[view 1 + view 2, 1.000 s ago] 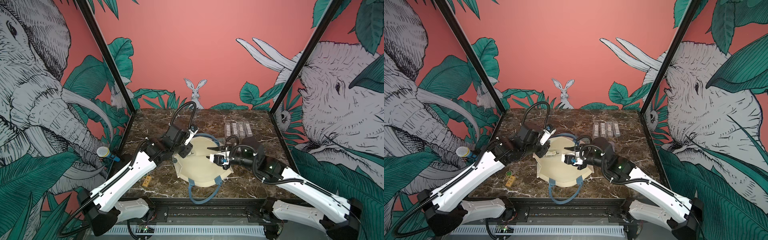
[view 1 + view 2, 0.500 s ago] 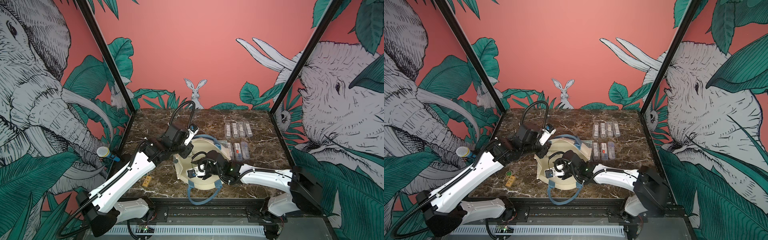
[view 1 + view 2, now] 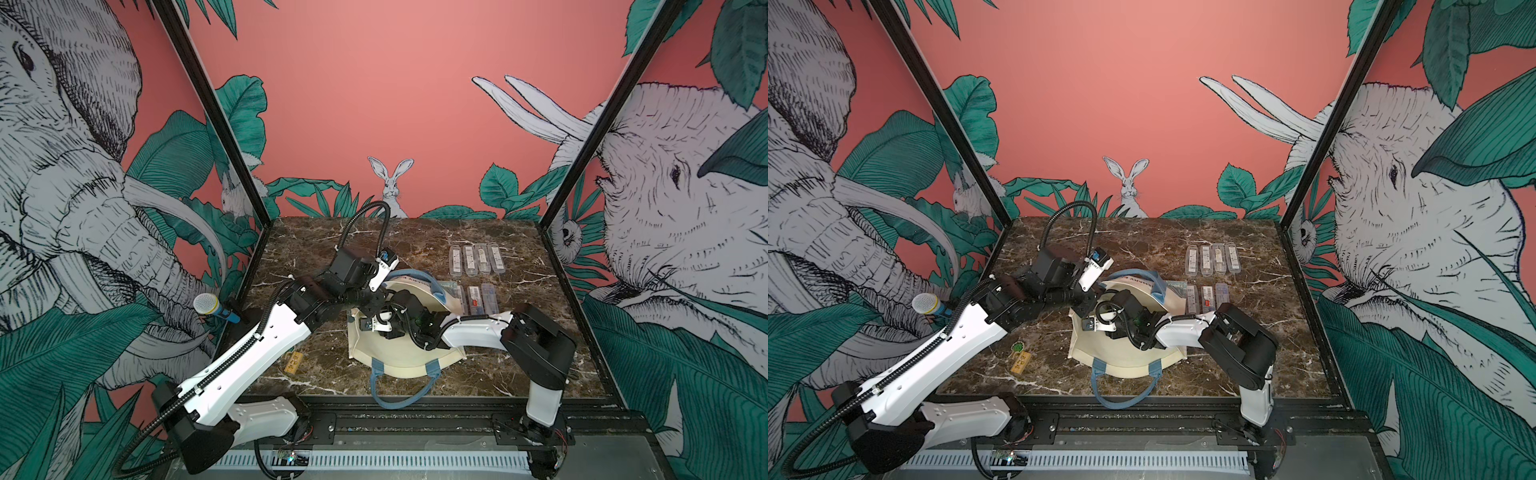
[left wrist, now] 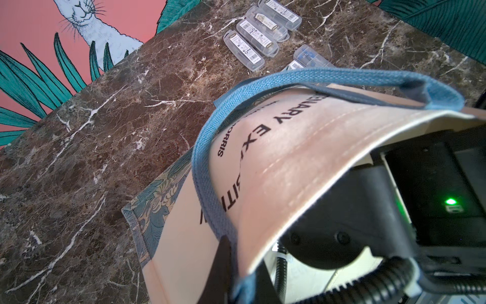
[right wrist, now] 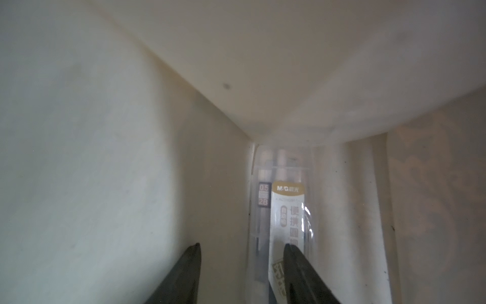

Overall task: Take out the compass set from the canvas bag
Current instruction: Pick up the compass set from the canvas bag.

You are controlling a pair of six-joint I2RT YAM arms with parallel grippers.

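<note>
likely light, stiff and slick, the clear plastic compass set case [image 5: 285, 210] lies deep inside the cream canvas bag with blue straps [image 3: 399, 353]; pinch across its long sides. right end effector [image 5: 242, 273] gapes, empty; left end effector [image 4: 242, 255] clenches the bag's lip.

I'm getting bright, even light in both top views, the marble table [image 3: 415, 237] carrying only soft shadows, and the frame posts [image 3: 208, 124] are stretching toward the edges. In the left wrist view the canvas bag [image 4: 289, 158] is reading sharp and warm, a green light [image 4: 450, 202] glowing in shadow beneath. The right wrist view is looking dim and hazy inside the bag, the compass set [image 5: 286, 210] fading soft at its far end
</note>
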